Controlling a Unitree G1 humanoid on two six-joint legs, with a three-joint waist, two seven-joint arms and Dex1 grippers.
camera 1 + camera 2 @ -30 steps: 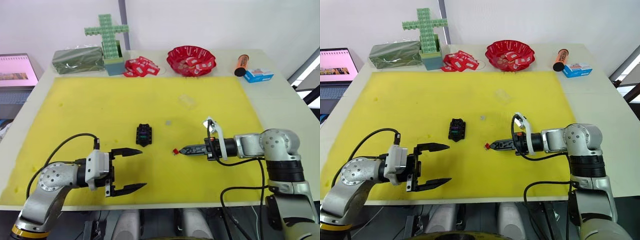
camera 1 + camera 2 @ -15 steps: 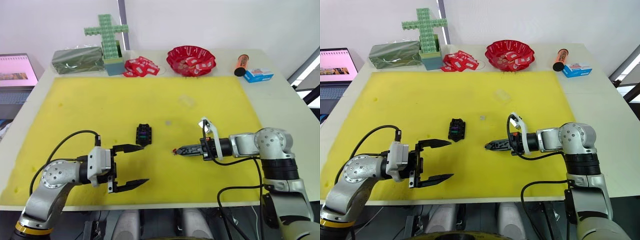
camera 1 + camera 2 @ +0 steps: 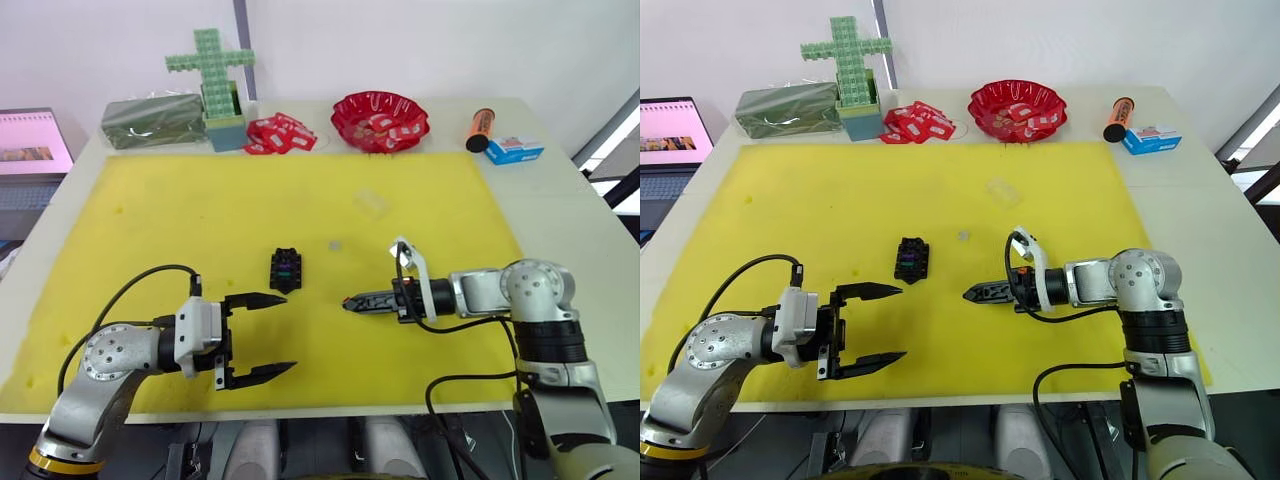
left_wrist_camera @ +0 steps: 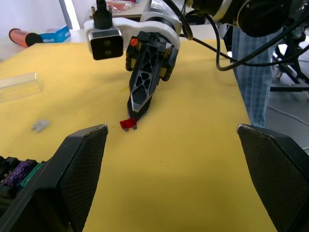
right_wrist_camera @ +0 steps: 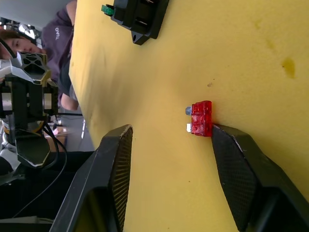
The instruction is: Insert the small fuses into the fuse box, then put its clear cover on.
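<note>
Yellow foam mat (image 3: 180, 210) covers the tabletop, and near the middle of the frame sits the fuse box (image 3: 286, 270), with green and purplish fuses already seated in it. Just right of centre, the right gripper (image 3: 348, 303) lies low along the mat, its tip at the red fuse (image 4: 127, 124); in its wrist view the fingers stand apart with the fuse touching one of them, so it's not clamped. My read: it's lining up for a pinch, though I can't tell if the fuse is lifted. Lower left, the left gripper (image 3: 262, 337) hovers wide open, holding nothing, apparently waiting near the box to steady it. One pale fuse (image 3: 335, 243) lies loose, centre frame, right of the box. Above it, the clear cover (image 3: 371, 203) waits well apart, still off.
</note>
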